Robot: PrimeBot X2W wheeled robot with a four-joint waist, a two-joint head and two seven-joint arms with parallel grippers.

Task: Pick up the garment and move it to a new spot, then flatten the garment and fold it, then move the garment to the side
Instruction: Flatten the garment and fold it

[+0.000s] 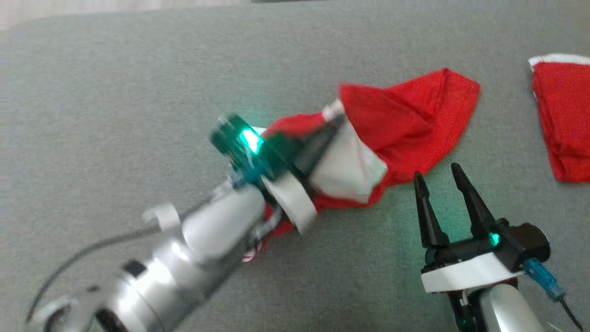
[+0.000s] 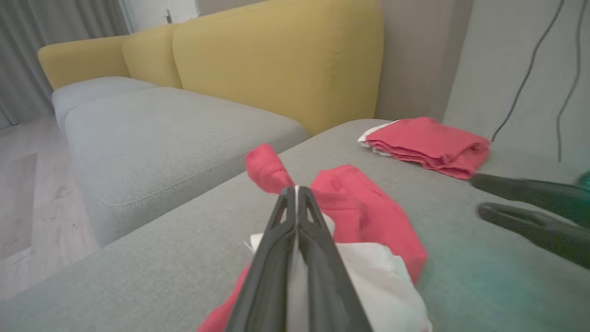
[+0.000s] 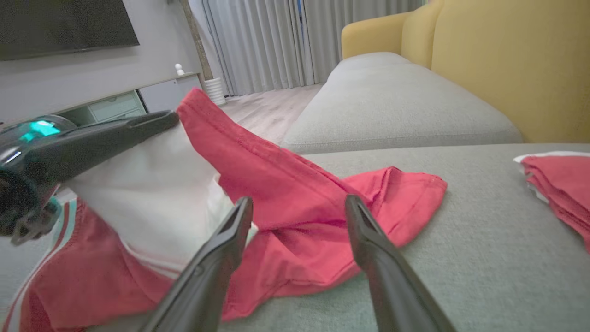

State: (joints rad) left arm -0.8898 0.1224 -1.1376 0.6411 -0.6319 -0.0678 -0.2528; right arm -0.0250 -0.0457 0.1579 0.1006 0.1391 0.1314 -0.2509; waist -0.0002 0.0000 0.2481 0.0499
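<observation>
In the head view the left arm (image 1: 198, 240) is smeared with blur from the lower left toward the centre, and it covers the lower-left end of the garment (image 1: 405, 124), so how that end lies cannot be made out. A second red cloth, folded (image 1: 562, 120), is cut off by the right edge of the frame. The garment itself – red with a white panel – lies rumpled on the grey cushion (image 1: 138, 92) just right of centre, its far corner pointing to the upper right. The left gripper (image 1: 336, 122) is closed tight on it: in the left wrist view the two dark fingers (image 2: 318, 240) meet at centre frame with a sliver of white fabric (image 2: 297, 276) pinched between them, and red folds (image 2: 359, 207) bunch up just beyond the tips. The right wrist view shows that same gripper (image 3: 170, 119) at the upper left, lifting a peak of the cloth (image 3: 286, 184) off the cushion. The right gripper (image 1: 437, 173), at the lower right of the head view, stands wide apart and holds nothing – its tips sit just beside the garment's lower edge. In its own wrist view its fingers (image 3: 221, 249) frame the red fabric; whether they touch it I cannot tell.
</observation>
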